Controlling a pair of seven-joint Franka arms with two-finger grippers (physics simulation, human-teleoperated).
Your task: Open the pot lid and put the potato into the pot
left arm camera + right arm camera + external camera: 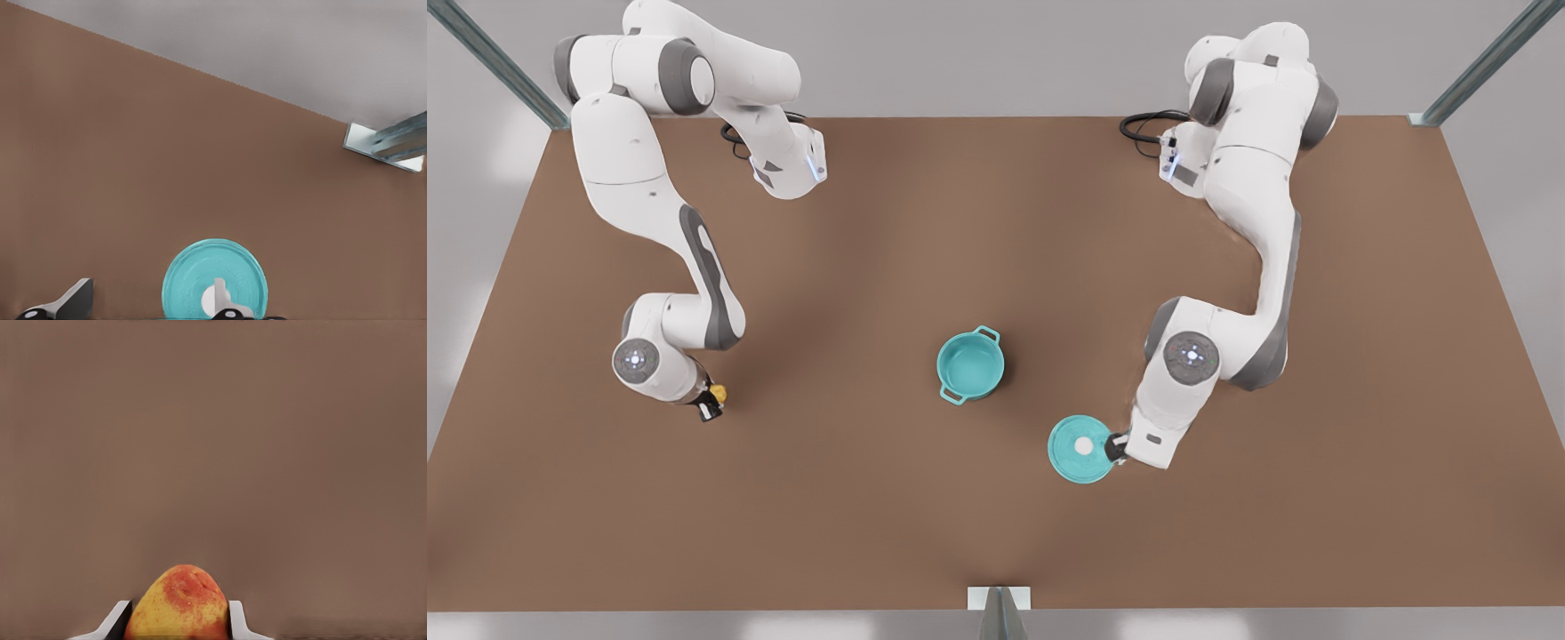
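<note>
The teal pot (970, 364) stands uncovered at the table's middle, its interior bare. The pot lid (1082, 449) (215, 280) lies flat on the table toward the front view's right of the pot, white knob up. My left gripper (1116, 444) (151, 295) is at the lid's edge, open, with one finger (220, 297) over the lid and the other finger (75, 300) off to the side. At the front view's left, my right gripper (710, 404) (177, 617) is shut on the yellow and red potato (718, 392) (179, 603), far from the pot.
The brown table (996, 222) spreads wide around the pot. Metal frame posts (1000, 613) stand at the front edge and the back corners, one post bracket (387, 143) showing in the left wrist view.
</note>
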